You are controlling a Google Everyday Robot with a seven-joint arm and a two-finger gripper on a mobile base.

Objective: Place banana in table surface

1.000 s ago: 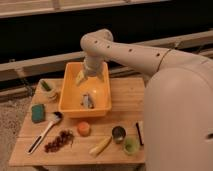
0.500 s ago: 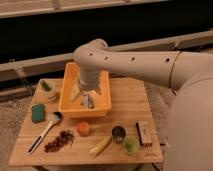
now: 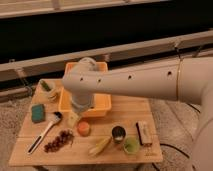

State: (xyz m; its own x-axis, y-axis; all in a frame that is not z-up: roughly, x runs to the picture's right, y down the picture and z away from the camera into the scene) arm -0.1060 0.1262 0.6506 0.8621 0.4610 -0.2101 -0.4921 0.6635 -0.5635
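Just off the front-left corner of the yellow-orange bin point(image 3: 102, 111), the banana point(image 3: 73, 122) shows as a small pale-yellow shape at the tip of the gripper point(image 3: 75, 116), low over the table surface point(image 3: 131, 107); whether it touches the planks cannot be told, nor whether the gripper is clamped on it or has let go. The orange cup point(image 3: 83, 128) stands just beside it to the right, and the head of the white-handled spoon point(image 3: 42, 135) lies near on the left. The thick white arm point(image 3: 132, 80) comes in from the right, runs nearly level across the bin, then bends at a rounded joint and drops straight down to the wrist. Toward the front edge lie a dark red grape cluster point(image 3: 59, 141), a yellow-green elongated toy point(image 3: 100, 146), a dark can point(image 3: 118, 133), a green cup point(image 3: 131, 145) and a brown bar point(image 3: 144, 134); a teal block point(image 3: 37, 113) sits on the left. The small wooden table stands on grey floor point(image 3: 180, 117), with pale horizontal rails point(image 3: 140, 47) and a dark band behind.
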